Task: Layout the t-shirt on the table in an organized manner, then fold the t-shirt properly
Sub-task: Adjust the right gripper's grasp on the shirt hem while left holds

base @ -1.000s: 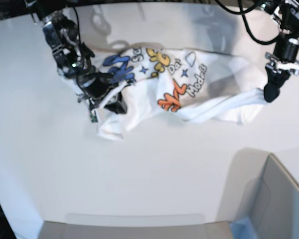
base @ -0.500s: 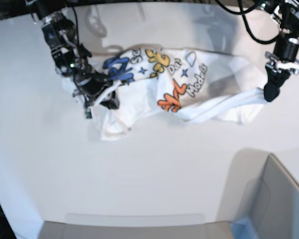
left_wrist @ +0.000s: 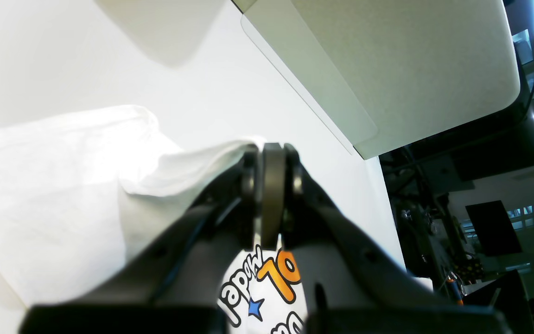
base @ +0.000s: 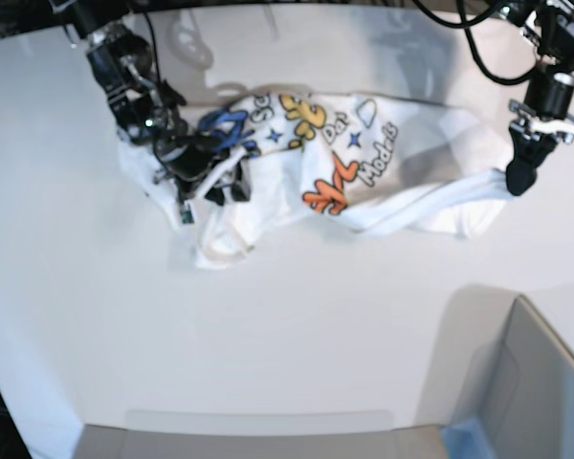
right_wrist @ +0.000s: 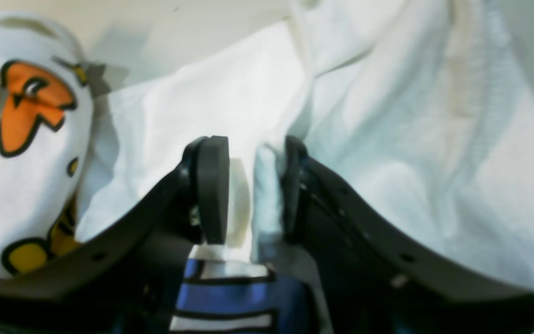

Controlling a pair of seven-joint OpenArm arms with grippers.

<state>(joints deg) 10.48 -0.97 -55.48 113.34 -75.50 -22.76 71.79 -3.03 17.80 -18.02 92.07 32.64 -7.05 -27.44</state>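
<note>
Softly rumpled white cotton t-shirt [base: 364,182]

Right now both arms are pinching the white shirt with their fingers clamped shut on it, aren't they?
Not both. The left gripper is clamped on the t-shirt, but the right wrist view shows the right gripper with its fingers parted, cloth loose between them.

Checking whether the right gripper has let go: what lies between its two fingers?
In the right wrist view, a fold of the t-shirt sits between the parted fingers of the right gripper.
</note>
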